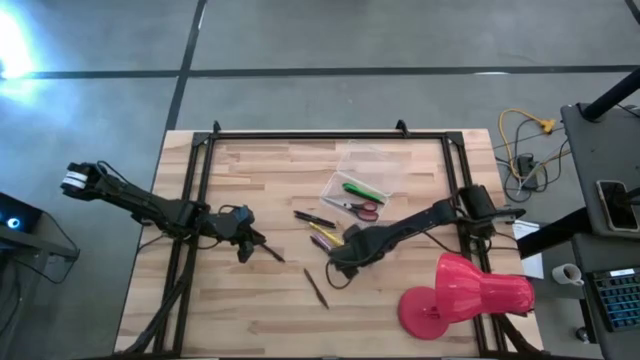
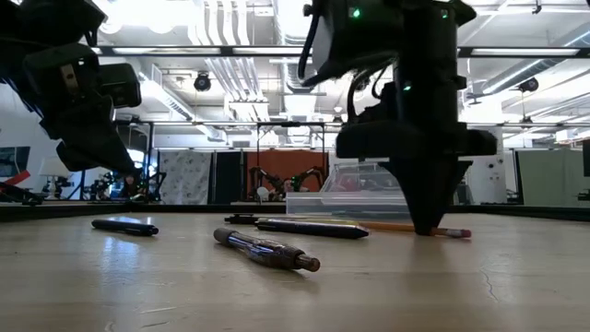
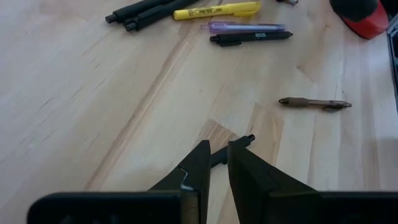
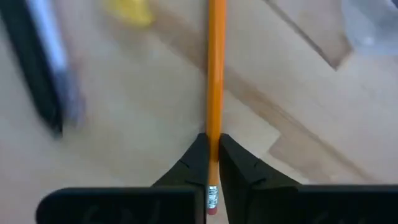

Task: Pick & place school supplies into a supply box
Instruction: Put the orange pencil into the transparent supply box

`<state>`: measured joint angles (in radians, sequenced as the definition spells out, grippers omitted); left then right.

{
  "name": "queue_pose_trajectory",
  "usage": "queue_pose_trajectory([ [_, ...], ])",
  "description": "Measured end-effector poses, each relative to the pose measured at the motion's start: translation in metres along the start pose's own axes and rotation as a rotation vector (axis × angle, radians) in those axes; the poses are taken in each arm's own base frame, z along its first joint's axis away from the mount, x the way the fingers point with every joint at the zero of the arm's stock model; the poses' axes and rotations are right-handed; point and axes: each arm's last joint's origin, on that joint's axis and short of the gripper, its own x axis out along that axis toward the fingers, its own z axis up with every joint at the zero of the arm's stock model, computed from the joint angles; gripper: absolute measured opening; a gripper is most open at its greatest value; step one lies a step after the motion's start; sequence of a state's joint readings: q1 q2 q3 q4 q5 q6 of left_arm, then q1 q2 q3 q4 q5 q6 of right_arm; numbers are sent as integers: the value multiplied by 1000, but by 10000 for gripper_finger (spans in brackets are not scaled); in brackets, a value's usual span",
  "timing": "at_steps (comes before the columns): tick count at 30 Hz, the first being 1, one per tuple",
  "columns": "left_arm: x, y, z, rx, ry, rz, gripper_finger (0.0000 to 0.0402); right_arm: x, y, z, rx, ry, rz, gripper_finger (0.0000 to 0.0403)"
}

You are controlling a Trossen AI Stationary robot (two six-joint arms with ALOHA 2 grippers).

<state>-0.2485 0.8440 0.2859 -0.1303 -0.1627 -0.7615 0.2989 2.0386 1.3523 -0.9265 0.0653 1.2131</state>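
The right end effector (image 4: pixel 211 163) is pinched on an orange pencil (image 4: pixel 216 74) near its eraser end, low on the desk (image 1: pixel 270 310), apparently to lift it toward the supply box (image 1: pixel 360 180) lying farther back. The left end effector (image 3: pixel 217 163), at the desk's left, is empty above a dark pen (image 3: pixel 233 148). A brown pen (image 1: pixel 316 287) lies nearer; green pen and scissors (image 1: pixel 358 209) already sit in the box.

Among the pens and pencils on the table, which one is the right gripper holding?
The orange pencil with the eraser end. It runs between the fingers of the right gripper, which is shut on it; the other pens, such as the yellow one, lie untouched.
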Motion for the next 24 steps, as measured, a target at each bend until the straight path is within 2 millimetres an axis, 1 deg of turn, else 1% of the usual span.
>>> queue_pose_trajectory([
  [3, 0, 0, 0, -1, -5, -4, 39, -6, 8, -10, -120, -11, 19, 12],
  [5, 0, 0, -1, -1, -2, -2, 39, -12, 11, -16, -123, -14, 46, 12],
  [7, 0, 1, -1, -1, -2, -2, 39, -24, 11, -20, -88, -59, 57, 12],
  [10, 0, 1, -1, -1, -3, -3, 39, -49, 6, -20, -4, -188, 89, 11],
  [13, 0, 0, 0, -1, -6, -5, 39, -68, -7, -19, 72, -287, 61, 11],
  [15, 0, 0, 0, -2, -8, -7, 39, -80, -16, -18, 76, -334, 45, 11],
  [18, 0, 0, 0, -2, -9, -8, 39, -89, -30, -8, -28, -357, -31, 11],
  [21, 0, 0, 0, -3, -11, -10, 39, -87, -44, 9, -170, -326, -139, 11],
  [24, 0, 0, 0, -4, -13, -12, 39, -85, -54, 28, -263, -301, -181, 11],
])
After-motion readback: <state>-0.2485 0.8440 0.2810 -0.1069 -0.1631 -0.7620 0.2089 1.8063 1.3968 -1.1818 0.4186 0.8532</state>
